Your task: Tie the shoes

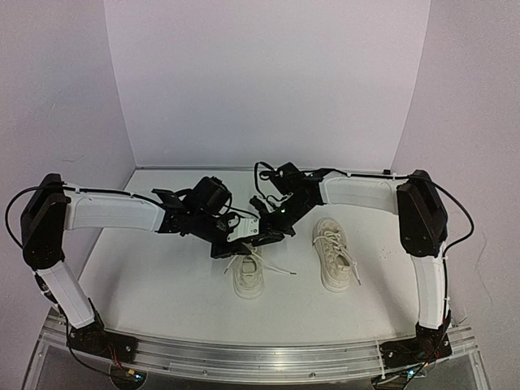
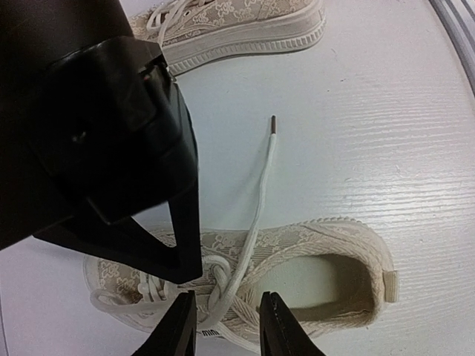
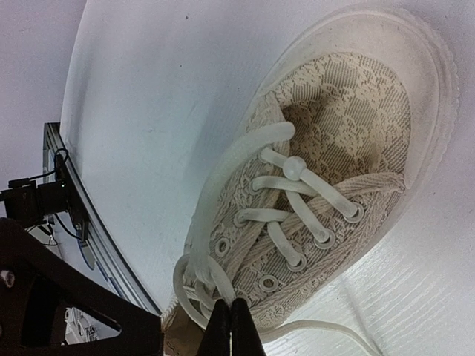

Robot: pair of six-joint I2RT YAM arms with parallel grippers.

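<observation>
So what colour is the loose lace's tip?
Dark brown; the tip shows best from the left wrist.

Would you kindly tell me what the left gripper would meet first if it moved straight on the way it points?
Probably the white lace between the left gripper's fingers, then the shoe under it; depth is unclear.

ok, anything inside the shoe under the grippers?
The heel end of the shoe shows only bare insole, nothing in it. The toe end can't be seen: the laces and the right gripper cover it.
</observation>
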